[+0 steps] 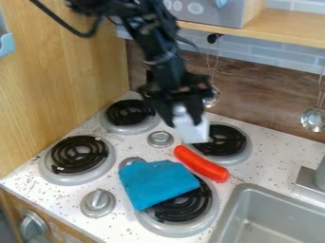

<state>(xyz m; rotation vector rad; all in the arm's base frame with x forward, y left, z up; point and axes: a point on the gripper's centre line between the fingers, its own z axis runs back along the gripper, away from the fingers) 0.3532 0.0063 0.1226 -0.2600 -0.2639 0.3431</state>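
Evidently, the central element is the white block (192, 129), a pale, box-like thing whose exact kind cannot be told; it lies at the upper middle of the stove (143, 151), its lower end overlapping, in this view, the edge of the back right burner (227, 141). The gripper (182, 122) is closed on the block, one black finger on either side, and points downward at a slant. Whether the block's lower end touches the surface or hangs just above it cannot be determined. Just below the block lies the red cylinder (202, 164), set diagonally between the two right burners; beside it, the blue cloth (157, 183) partly covers the front right burner (185, 207). Farther out are the back left burner (129, 113), the front left burner (80, 154) and the knobs (98, 203), with the sink (270, 225) at lower right and a ladle (313, 119) hanging against the back wall (266, 105). The step in hand is judged to be one of handling the block, with the grasp already made. From this position, any shift would call for a steady grip and enough lift to clear the raised burner rim and the cylinder; any release would first call for the block's base to be well supported, since the coils offer uneven footing.
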